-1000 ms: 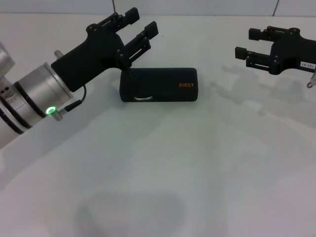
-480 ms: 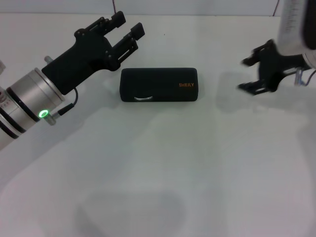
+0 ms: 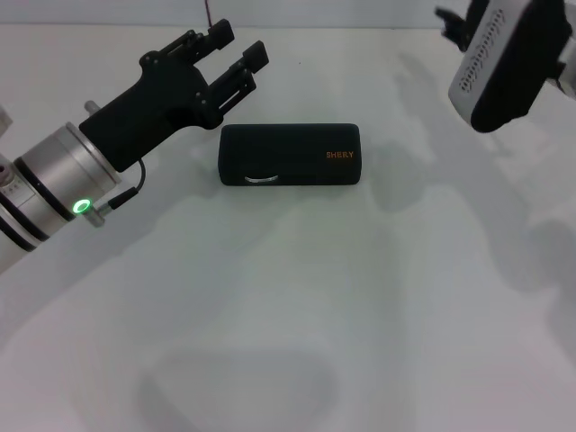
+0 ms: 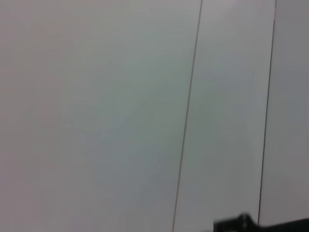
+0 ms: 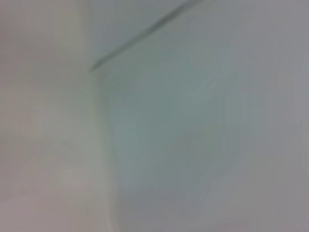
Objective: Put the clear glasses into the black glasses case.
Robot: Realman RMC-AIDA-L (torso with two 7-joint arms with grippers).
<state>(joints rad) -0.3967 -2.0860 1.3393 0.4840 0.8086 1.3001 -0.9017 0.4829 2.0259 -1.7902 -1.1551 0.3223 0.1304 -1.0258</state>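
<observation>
The black glasses case (image 3: 290, 155) lies shut on the white table (image 3: 297, 297), its orange lettering toward the right end. My left gripper (image 3: 239, 43) hovers open just beyond the case's left end, nothing between its fingers. My right arm (image 3: 504, 63) is raised at the far right. Only a dark bit of the right gripper (image 3: 448, 20) shows past the arm's white link. The clear glasses are out of view in every view. Both wrist views show pale blank surfaces, with a dark bit of the gripper in the left one.
A thin dark seam runs up the wall from the table's back edge behind the left gripper. In the left wrist view, thin dark seams (image 4: 187, 121) run along a pale wall.
My right arm has swung to the top right corner, taking its gripper nearly out of sight. My left gripper has drawn back slightly to the left. The case has not moved.
</observation>
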